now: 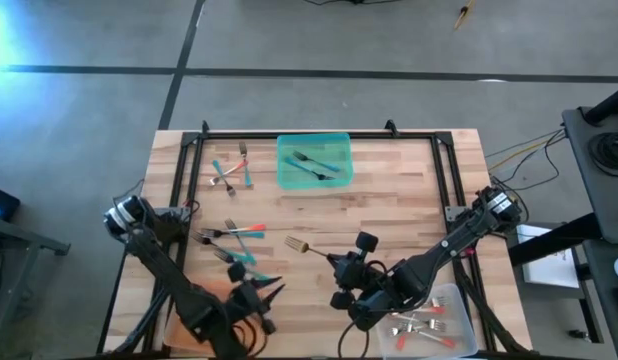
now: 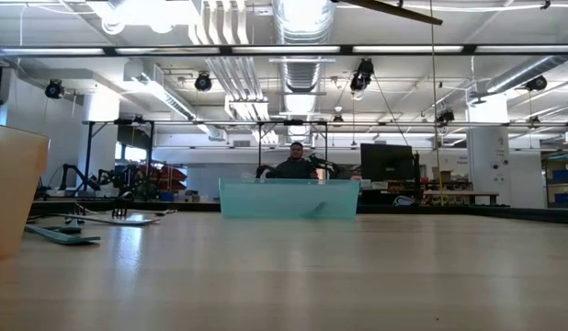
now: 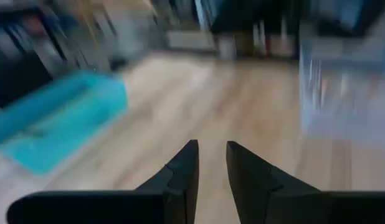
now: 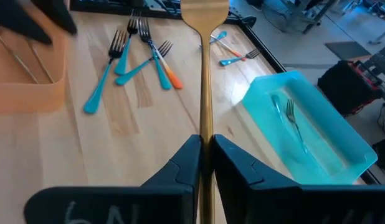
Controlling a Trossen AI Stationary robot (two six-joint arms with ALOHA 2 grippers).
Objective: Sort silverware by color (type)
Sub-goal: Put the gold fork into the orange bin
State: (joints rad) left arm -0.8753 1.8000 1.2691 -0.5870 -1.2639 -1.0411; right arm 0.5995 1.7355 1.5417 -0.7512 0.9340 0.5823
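We've got the right tool point(image 4: 205, 155) clamped on a gold utensil point(image 4: 205, 74), teal tray point(image 4: 317, 124) just beside, left tool point(image 3: 211, 168) slightly parted, empty.

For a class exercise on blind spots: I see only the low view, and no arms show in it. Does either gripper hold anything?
Observer: Yes, the right gripper is shut on a gold utensil.
Operator: And the other arm?
Observer: The left gripper is slightly open and empty, near the orange tray.
Operator: What is in the teal tray?
Observer: Two teal-handled forks lie in the teal tray.
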